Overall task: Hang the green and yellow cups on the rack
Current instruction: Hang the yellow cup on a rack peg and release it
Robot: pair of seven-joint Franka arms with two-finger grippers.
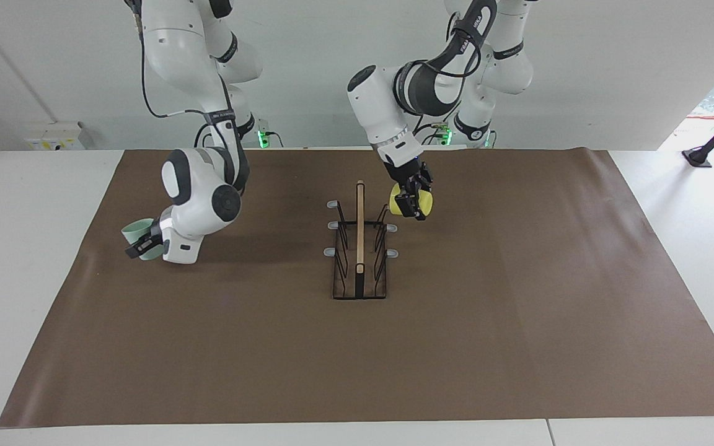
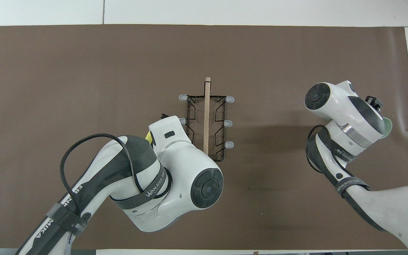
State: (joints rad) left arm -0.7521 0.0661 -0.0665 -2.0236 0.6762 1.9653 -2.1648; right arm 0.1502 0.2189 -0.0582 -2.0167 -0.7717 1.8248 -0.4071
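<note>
At mid-mat, landmark: rack stood on the brown mat; every place below was reckoned from it.
Mat: left the table bare at both ends; nothing else lay on it that could be made out.
Left arm: reached in over the rack's end nearest the robots, on the left arm's side of the wooden centre bar.
Right arm: held low over the mat, well apart from the rack, toward the right arm's end of the table.
Rack: upright, all visible prongs bare; the nearest prong on the left arm's side was hidden from above by the arm.
Left gripper: jaws clamped on the yellow cup, which hung just beside the nearest prong on that side; contact with the prong could not be told.
Right gripper: jaws clamped on the green cup, carried on its side, clear of the rack.
Done: both cups picked up, none hung.
In hand, by judgement: yellow cup being lined up over its prong.
Left: seat the yellow cup, release; bring the green cup across and hang it on a prong of the right arm's side.
</note>
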